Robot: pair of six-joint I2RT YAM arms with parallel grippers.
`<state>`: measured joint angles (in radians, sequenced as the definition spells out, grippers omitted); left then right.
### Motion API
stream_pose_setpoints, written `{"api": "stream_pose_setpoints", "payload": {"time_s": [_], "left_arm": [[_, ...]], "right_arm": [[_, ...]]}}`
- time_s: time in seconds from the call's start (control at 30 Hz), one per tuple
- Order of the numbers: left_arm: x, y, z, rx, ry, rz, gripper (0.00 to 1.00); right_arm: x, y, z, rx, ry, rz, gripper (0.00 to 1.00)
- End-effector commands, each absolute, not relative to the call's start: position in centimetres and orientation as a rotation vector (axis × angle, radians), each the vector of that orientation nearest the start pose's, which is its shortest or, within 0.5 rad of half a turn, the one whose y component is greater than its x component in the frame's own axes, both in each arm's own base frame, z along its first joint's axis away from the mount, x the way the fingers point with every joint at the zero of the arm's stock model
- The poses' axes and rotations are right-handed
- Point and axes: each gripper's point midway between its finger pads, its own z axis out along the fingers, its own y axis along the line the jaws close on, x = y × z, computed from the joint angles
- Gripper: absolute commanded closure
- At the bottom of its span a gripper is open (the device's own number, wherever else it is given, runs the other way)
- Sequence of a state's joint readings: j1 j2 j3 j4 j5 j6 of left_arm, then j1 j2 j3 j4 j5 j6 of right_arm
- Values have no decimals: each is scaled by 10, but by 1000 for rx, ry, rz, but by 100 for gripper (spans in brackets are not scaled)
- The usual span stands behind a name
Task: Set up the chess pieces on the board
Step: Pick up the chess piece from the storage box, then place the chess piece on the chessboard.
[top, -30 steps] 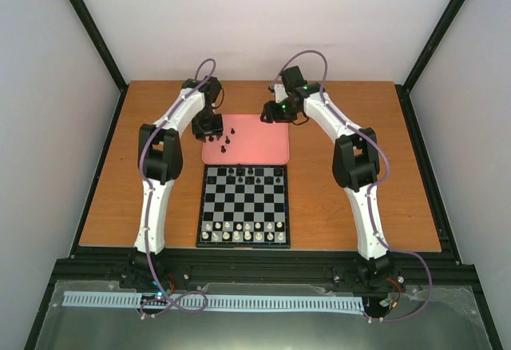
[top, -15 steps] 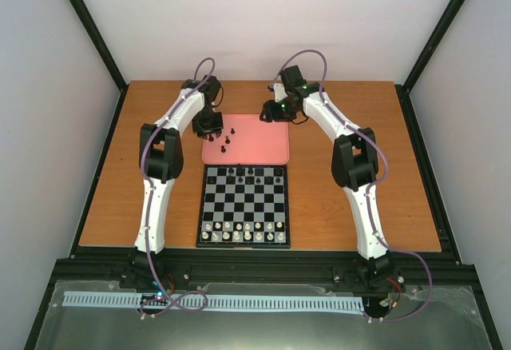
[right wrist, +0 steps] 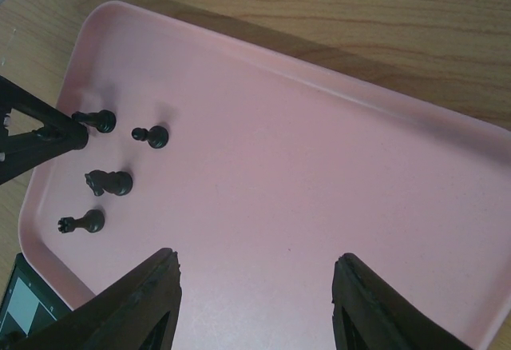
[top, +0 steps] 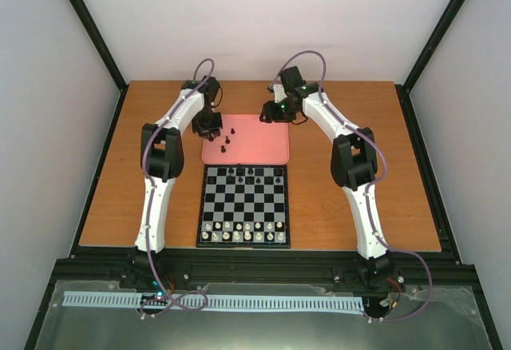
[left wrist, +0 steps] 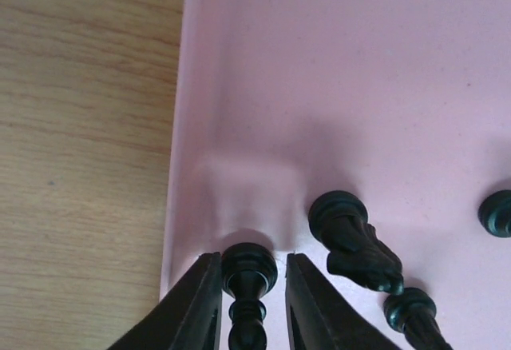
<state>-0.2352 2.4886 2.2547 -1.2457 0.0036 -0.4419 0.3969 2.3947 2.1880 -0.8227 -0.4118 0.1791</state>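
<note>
Several tiny black chess pieces stand on the pink tray [top: 259, 149]: one between my left jaws [left wrist: 254, 274], a knight [left wrist: 355, 242] and two more [left wrist: 415, 318] beside it. The right wrist view shows all of them [right wrist: 110, 182]. My left gripper [left wrist: 252, 258] is at the tray's left end [top: 206, 126]. Its jaws straddle the piece closely, with a thin gap on the right side. My right gripper [right wrist: 255, 266] is half open and empty above the tray's far side [top: 268, 115]. The board [top: 239, 198] has a few black pieces [top: 239, 173] on its far rows.
White pieces [top: 243, 231] fill the board's two near rows. The tray lies just beyond the board on the wooden table [top: 351, 206]. The tray's raised left rim [left wrist: 180, 166] is right by my left fingers. Black frame rails edge the table.
My left gripper has shifted very slightly at the tray's left end. The right arm, the board and the other pieces have not moved.
</note>
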Motion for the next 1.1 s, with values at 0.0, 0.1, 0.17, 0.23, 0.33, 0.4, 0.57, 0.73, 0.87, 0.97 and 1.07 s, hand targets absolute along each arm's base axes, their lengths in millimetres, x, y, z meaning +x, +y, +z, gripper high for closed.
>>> {"api": "stream_pose_setpoints", "payload": {"time_s": [0.0, 0.1, 0.17, 0.23, 0.33, 0.4, 0.57, 0.73, 0.87, 0.97, 1.07], "left_arm": [[502, -115, 36, -321, 3004, -64, 78], [501, -115, 35, -319, 3009, -61, 81], [500, -115, 34, -322, 3012, -60, 85], [499, -115, 34, -325, 3015, -59, 90], [498, -114, 36, -328, 3015, -53, 96], [496, -114, 42, -324, 3018, -57, 97], [477, -116, 79, -317, 3016, -97, 97], [448, -145, 142, -213, 2932, -175, 98], [428, -183, 167, -117, 2887, -241, 98], [420, -217, 174, -39, 2882, -346, 98], [410, -246, 169, 72, 2897, -364, 99]], "right_arm": [[520, 290, 109, -446, 2588, 741, 48], [520, 290, 107, -445, 2591, 741, 48], [520, 290, 107, -447, 2592, 741, 48], [519, 290, 107, -446, 2593, 742, 48], [519, 291, 107, -449, 2593, 745, 48], [518, 291, 107, -450, 2594, 748, 48], [518, 290, 112, -453, 2583, 740, 48], [518, 289, 113, -451, 2586, 733, 48], [517, 285, 110, -450, 2594, 708, 47], [517, 283, 113, -447, 2588, 690, 48], [517, 283, 114, -445, 2588, 688, 48]]}}
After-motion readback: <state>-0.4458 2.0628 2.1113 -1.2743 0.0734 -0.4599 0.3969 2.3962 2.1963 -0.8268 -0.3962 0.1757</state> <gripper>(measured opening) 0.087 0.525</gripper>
